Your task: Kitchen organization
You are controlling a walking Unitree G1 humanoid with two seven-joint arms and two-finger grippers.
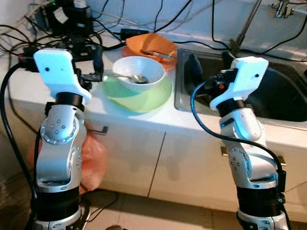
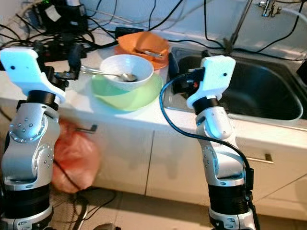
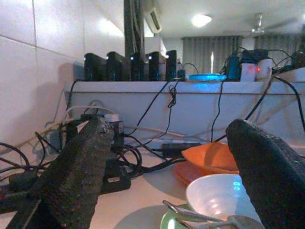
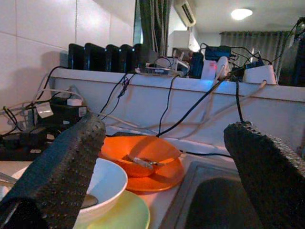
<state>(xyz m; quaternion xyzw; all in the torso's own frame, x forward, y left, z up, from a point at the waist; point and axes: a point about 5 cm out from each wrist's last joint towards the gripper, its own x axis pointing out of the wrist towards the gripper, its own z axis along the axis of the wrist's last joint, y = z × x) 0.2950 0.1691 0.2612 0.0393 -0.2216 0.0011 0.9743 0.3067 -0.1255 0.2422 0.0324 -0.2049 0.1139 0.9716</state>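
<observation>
The white bowl (image 1: pixel 138 71) with its spoon (image 1: pixel 125 76) sits on the green plate (image 1: pixel 139 96), at the left gripper's (image 1: pixel 91 64) three o'clock. Both the left and the right gripper (image 2: pixel 171 64) gape wide, empty. Approach the spoon handle level, closing gently.

A spoon (image 1: pixel 125 76) lies in a bowl (image 1: pixel 139 70) on a plate (image 1: pixel 144 98), left of the sink (image 1: pixel 283 103).
</observation>
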